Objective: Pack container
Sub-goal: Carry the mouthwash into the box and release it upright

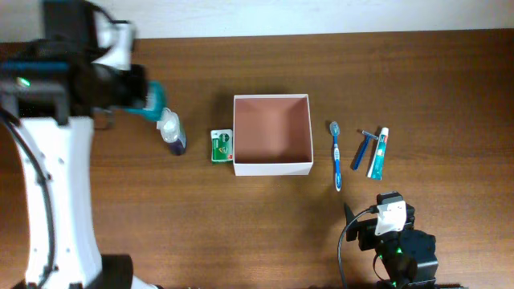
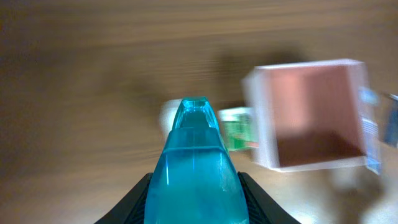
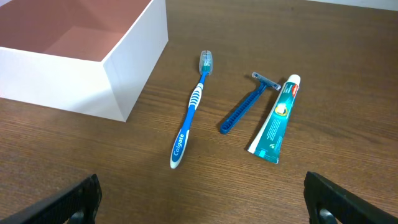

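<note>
The container is a square, shallow white box with a pinkish-tan inside and nothing in it, at the table's middle. My left gripper is shut on a clear blue bottle and holds it left of the box. In the blurred left wrist view the bottle sits between the jaws, with the box ahead to the right. My right gripper is open and empty near the front edge. Its fingers are spread wide before the items and the box wall.
A clear bottle with a purple base and a green packet lie left of the box. The packet also shows in the left wrist view. A blue toothbrush, a blue razor and a toothpaste tube lie to its right.
</note>
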Motion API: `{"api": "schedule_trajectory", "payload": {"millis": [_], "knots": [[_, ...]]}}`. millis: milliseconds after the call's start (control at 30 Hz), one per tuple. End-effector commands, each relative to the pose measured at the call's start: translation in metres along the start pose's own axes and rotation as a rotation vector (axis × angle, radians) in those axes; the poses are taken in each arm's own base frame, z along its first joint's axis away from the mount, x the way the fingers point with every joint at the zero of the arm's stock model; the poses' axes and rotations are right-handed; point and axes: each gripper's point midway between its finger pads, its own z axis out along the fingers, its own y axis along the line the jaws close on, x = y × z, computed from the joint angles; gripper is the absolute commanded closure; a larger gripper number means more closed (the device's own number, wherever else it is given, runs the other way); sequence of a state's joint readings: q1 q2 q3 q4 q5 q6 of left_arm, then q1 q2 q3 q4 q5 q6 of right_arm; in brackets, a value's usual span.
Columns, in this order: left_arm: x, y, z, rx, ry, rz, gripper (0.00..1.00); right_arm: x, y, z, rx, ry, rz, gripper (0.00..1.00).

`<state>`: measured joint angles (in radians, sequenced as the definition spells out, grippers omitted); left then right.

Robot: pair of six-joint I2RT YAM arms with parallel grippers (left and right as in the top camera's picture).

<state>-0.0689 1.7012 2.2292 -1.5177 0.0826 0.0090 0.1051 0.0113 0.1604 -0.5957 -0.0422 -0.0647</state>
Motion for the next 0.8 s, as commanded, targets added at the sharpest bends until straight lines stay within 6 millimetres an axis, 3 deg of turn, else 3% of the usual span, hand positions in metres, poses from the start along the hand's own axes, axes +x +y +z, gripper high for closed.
{"api": "schedule_trajectory", "payload": {"millis": [0, 167, 200, 267, 433, 567, 767], "knots": [[-0.002, -0.063, 0.010, 0.119, 0.003, 0.060, 0.99, 0.001, -0.001, 0.001, 0.006, -0.004, -0.002, 0.01], [-0.017, -0.140, 0.055, 0.211, -0.023, 0.191, 0.99, 0.001, -0.001, 0.001, 0.006, -0.004, -0.002, 0.01], [-0.019, -0.161, 0.076, 0.232, -0.015, 0.221, 0.99, 0.001, -0.001, 0.001, 0.006, -0.004, -0.002, 0.01], [-0.018, -0.180, 0.103, 0.246, 0.005, 0.248, 0.99, 0.001, -0.001, 0.001, 0.006, -0.004, -0.002, 0.01], [-0.009, -0.209, 0.177, 0.243, 0.065, 0.287, 0.99, 0.001, -0.001, 0.001, 0.006, -0.004, -0.002, 0.01], [-0.002, -0.229, 0.224, 0.255, 0.076, 0.316, 0.99, 0.001, -0.001, 0.001, 0.006, -0.004, -0.002, 0.01], [0.013, -0.255, 0.255, 0.274, 0.090, 0.360, 0.91, 0.001, -0.001, 0.001, 0.006, -0.004, -0.002, 0.01]]}}
